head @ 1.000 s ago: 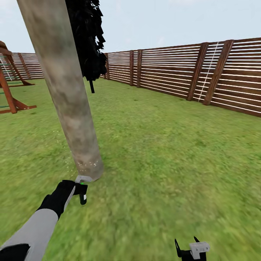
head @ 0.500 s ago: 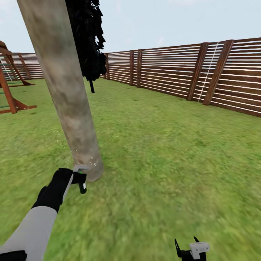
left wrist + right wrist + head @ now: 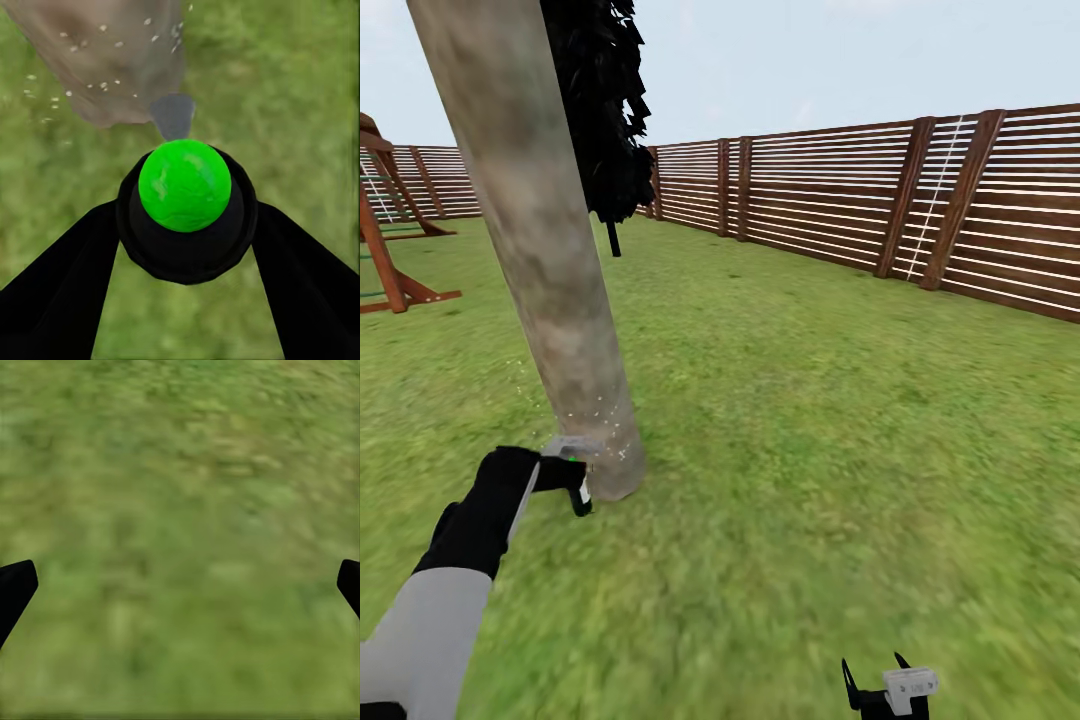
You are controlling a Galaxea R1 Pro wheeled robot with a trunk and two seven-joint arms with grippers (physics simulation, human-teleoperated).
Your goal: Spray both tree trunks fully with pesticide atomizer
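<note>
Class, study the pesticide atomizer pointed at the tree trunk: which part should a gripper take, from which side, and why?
Grip the atomizer by its round black body under the green cap, one finger on each side, coming from the rear, opposite the grey nozzle. The rounded body suits a two-sided pinch, and the nozzle stays free to face the tree trunk. The left gripper holds it this way.

A: What colours mark the tree trunk (image 3: 550, 270)?
B: Mottled beige-grey bark, flecked with whitish pesticide (image 3: 605, 430) specks near its base.
A: And beside it?
B: The atomizer (image 3: 184, 206) is black with a bright green cap; blurry green grass (image 3: 810, 450); brown slatted fence (image 3: 880, 200) beyond.
</note>
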